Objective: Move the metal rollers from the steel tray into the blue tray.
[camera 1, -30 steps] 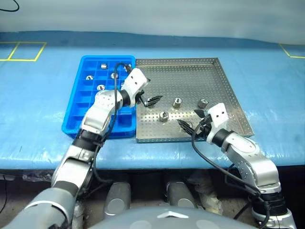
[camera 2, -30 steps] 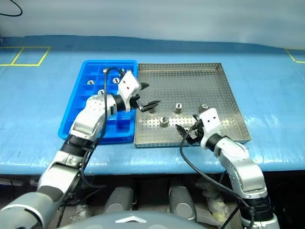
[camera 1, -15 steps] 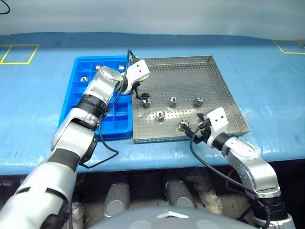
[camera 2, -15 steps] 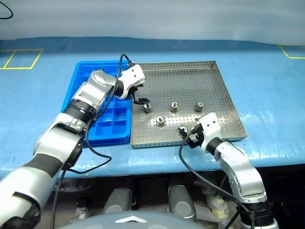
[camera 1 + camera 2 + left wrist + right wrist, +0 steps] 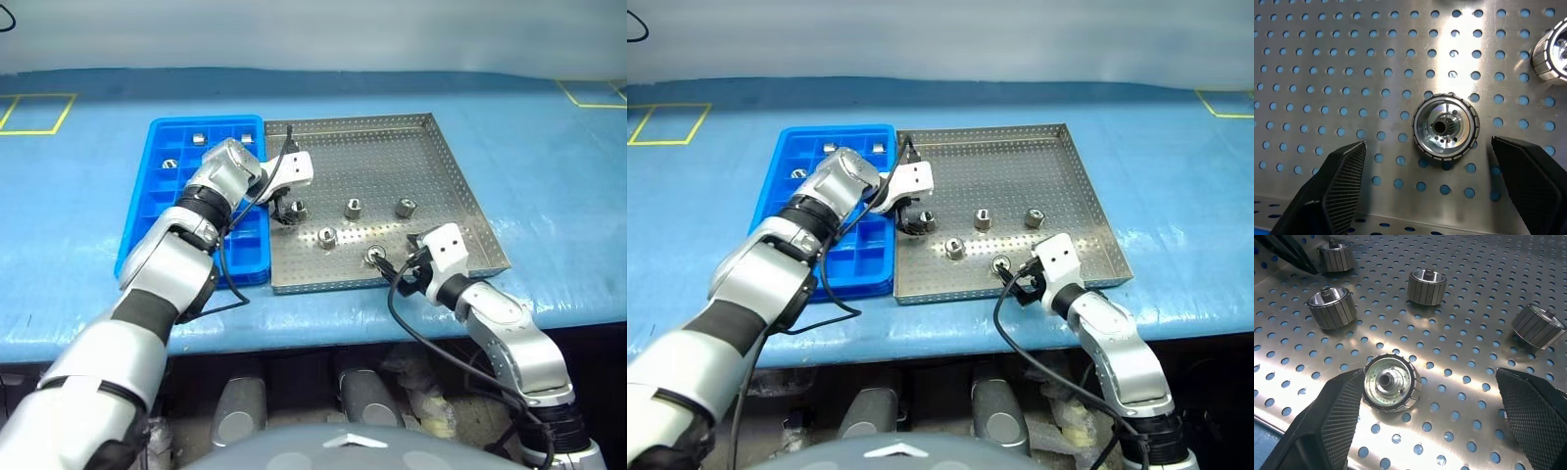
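Five metal rollers [image 5: 353, 208] on steel tray [image 5: 431, 157], at least five in blue tray [image 5: 147, 211].
Most upright, not all holes up; left end effector [image 5: 1430, 161] open astride one, right end effector [image 5: 1425, 406] open at 6 o'clock roller.

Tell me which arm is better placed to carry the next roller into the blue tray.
Probably the left. Its open end effector straddles a roller right beside the blue tray. The right end effector also frames a roller, but farther away.

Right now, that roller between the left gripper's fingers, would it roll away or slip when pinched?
The metal roller stands on its flat end on the steel tray, so rolling seems unlikely. Its ribbed side probably aids grip. Solid metal, likely heavy for its size.
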`<state>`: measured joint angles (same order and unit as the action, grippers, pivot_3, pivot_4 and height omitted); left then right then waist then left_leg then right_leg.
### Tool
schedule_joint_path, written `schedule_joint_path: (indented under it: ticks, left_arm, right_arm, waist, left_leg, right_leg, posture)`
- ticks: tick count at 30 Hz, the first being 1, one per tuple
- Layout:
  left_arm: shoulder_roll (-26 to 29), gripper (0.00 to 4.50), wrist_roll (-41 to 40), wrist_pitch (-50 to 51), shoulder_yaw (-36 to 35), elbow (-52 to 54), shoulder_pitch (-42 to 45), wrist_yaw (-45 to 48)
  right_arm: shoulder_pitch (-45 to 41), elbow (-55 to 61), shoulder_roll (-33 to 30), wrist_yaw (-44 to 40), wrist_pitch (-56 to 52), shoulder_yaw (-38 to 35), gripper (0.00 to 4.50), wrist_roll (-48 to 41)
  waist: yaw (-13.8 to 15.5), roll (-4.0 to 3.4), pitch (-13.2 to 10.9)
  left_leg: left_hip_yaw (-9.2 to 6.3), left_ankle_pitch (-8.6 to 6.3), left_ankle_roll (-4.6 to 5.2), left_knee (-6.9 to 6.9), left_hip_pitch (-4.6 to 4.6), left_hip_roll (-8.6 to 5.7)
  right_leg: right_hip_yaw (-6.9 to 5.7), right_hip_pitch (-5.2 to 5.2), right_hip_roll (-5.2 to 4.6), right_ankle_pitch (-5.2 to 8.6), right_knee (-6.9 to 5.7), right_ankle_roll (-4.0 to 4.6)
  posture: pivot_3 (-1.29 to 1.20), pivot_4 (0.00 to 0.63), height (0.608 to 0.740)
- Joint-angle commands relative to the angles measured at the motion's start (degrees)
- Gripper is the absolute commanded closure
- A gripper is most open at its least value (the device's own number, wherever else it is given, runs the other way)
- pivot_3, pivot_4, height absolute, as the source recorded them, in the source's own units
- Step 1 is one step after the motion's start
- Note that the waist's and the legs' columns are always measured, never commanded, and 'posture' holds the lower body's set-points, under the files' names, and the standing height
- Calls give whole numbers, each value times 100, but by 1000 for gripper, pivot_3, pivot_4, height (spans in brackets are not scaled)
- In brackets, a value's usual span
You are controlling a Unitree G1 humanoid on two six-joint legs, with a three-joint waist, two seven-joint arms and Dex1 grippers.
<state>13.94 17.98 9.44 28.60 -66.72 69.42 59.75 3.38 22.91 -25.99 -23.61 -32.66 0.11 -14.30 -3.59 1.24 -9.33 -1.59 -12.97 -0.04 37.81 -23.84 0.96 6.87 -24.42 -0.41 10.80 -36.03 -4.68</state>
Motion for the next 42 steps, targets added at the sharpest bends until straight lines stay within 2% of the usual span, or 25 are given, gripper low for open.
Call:
schedule_joint_path:
  ticks: [1,7,8,13,19,24,28,30,36,42]
  left_arm:
    - [-212,569,-305,-101,-466,-280,-3,-61]
    - [-297,2648,-185,-130,-507,-439,-158,339]
    - [-288,2808,-157,-113,-504,-449,-178,349]
    - [-210,2805,-116,-148,-592,-428,-205,104]
    - [-80,2805,-691,-178,-1364,26,-141,-462]
    - [-232,2805,-1596,-283,-2831,1370,-606,-2639]
    - [-617,2805,-1630,-526,-3607,3172,-1550,-4862]
    - [-780,2805,-1550,-347,-3774,3825,-1903,-5588]
    - [-1018,2805,-1836,293,-4027,5561,-3078,-6201]
    - [-1032,2805,-1880,806,-4267,5885,-3705,-6665]
  right_arm:
    - [15,-14,37,43,122,-28,0,87]
    - [121,-31,73,99,170,-72,0,145]
    - [132,-28,74,110,170,-79,0,151]
    - [137,-44,65,119,166,-83,0,144]
    - [4,-150,48,37,196,-5,0,153]
    - [-354,-455,70,-153,282,160,0,185]
    - [-757,-710,214,-434,332,323,0,47]
    - [-899,-799,292,-562,351,383,0,-11]
    - [-1306,-1184,466,-772,471,794,0,162]
    - [-1452,-1336,488,-899,498,994,0,261]
  waist:
    - [-3,-2,1]
    - [-41,-1,2]
    - [-42,-1,3]
    - [-50,-1,3]
    - [-72,0,2]
    - [11,5,-2]
    - [104,5,-2]
    - [190,6,-2]
    - [517,8,-3]
    - [857,8,-2]
  left_leg:
    - [0,0,0,2,2,0]
    - [1,0,0,9,-2,-2]
    - [0,-1,1,7,-1,-2]
    - [-2,-1,2,9,2,-1]
    - [-1,-1,2,10,1,0]
    - [-6,-1,1,10,-3,1]
    - [-3,-1,1,4,5,-1]
    - [-4,-1,1,6,4,-1]
    - [-9,2,-2,7,2,-8]
    - [-15,4,-5,12,2,-12]
  right_leg:
    - [1,2,0,0,-2,0]
    - [3,2,-1,-3,-4,-6]
    - [4,2,-1,-3,-4,-6]
    - [3,5,1,-4,-6,-7]
    - [4,1,1,-8,-10,-14]
    - [1,-2,-1,-25,-13,-42]
    - [2,2,-8,-32,-8,-47]
    - [0,2,-8,-46,-9,-28]
    - [-3,3,-8,-49,-10,-22]
    - [-8,13,-7,-49,0,-23]
  posture:
    - [-55,150,740]
    - [-62,150,740]
    - [-62,150,740]
    - [-62,150,740]
    - [-21,150,740]
    - [73,150,740]
    - [134,150,740]
    - [175,150,740]
    - [245,150,740]
    - [285,150,740]
